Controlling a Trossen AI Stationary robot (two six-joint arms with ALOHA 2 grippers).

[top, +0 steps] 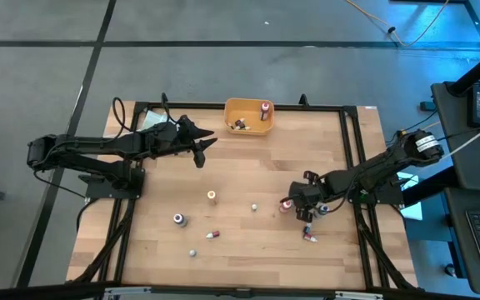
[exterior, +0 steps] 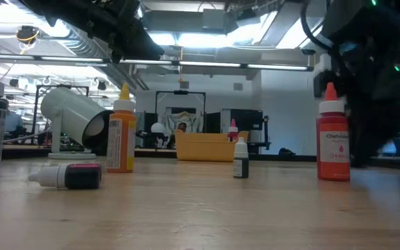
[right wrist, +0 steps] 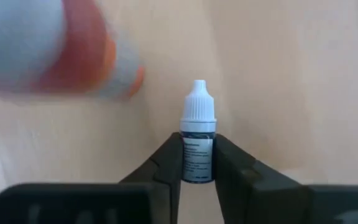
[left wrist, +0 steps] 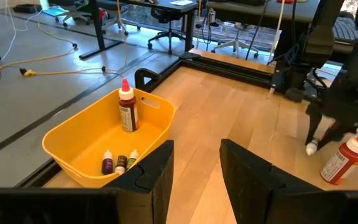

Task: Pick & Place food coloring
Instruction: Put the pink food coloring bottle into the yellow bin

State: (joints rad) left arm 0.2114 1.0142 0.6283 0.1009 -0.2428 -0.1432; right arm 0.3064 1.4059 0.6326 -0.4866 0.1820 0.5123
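On the wooden counter [top: 248, 179], the right end effector [right wrist: 197, 163] is closed on a small dark vial with a white cap [right wrist: 197, 132], lying on its side between its fingers at the right of the boards. Just beside it stands one red bottle [top: 286, 204], blurred in the right wrist view. The left end effector [left wrist: 196, 165] hangs over the far left part, its fingers partly apart and holding nothing. The orange bin [top: 248, 116] at the far edge holds four pieces: one tall red-capped bottle [left wrist: 127, 111] and three tiny vials [left wrist: 119, 163]. Loose on the boards lie about six more, among them one orange bottle [top: 212, 196], one purple-topped bottle [top: 178, 219] and one tiny white-capped vial [top: 255, 207]; the rest are too small to tell apart. Around the counter is grey floor; beyond it, desks, chairs and ceiling lights. The low view's near items are partly cut off.
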